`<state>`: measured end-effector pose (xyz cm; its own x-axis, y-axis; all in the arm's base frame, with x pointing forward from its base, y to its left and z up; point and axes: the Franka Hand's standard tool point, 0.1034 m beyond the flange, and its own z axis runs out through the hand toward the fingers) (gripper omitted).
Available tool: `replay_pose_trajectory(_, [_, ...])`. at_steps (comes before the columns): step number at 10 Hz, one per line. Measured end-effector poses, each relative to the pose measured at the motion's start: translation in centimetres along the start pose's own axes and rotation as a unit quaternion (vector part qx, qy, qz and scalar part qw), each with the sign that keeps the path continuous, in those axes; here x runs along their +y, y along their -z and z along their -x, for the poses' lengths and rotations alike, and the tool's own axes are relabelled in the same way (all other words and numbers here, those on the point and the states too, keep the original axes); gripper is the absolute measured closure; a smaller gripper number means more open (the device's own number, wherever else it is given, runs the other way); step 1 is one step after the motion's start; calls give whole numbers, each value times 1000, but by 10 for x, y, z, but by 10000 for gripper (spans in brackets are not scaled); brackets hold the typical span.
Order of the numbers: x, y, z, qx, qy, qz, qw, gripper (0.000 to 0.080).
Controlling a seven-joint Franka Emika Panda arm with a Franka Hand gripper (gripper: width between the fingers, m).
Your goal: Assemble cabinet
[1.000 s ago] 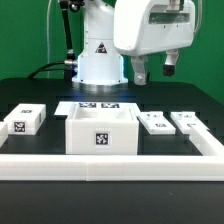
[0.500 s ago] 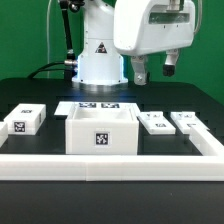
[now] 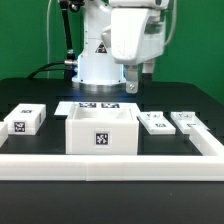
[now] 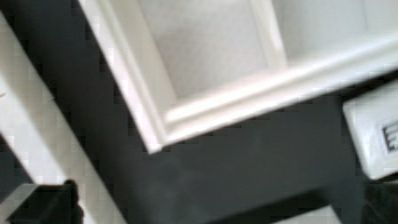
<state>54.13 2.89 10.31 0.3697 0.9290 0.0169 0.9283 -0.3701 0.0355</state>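
Note:
The cabinet's large white box (image 3: 100, 132) stands open-topped at the table's middle, with a tag on its front. A white block (image 3: 24, 120) lies to the exterior view's left of it. Two small white panels (image 3: 155, 122) (image 3: 187, 121) lie to its right. My gripper (image 3: 136, 78) hangs above and behind the box's right side, open and empty. The blurred wrist view shows a corner of the box (image 4: 196, 70), part of a tagged panel (image 4: 377, 130) and two dark fingertips (image 4: 36, 205).
The marker board (image 3: 100, 104) lies flat behind the box. A long white rail (image 3: 110, 165) edges the table's front and runs back along the right side. The robot's base (image 3: 98, 60) stands at the back.
The gripper has moved toward the exterior view's left and turned about its axis. The box, block and panels have not moved.

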Motion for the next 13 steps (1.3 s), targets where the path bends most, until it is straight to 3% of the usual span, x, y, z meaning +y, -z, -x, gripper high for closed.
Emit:
replay_pose_trajectory(3, [0, -1, 1, 0, 3, 0, 1000, 1])
replay_pose_trajectory(4, [4, -4, 5, 8, 80, 20, 997, 1])
replay_pose_trajectory(13, [-5, -13, 15, -1, 135, 20, 991, 1])
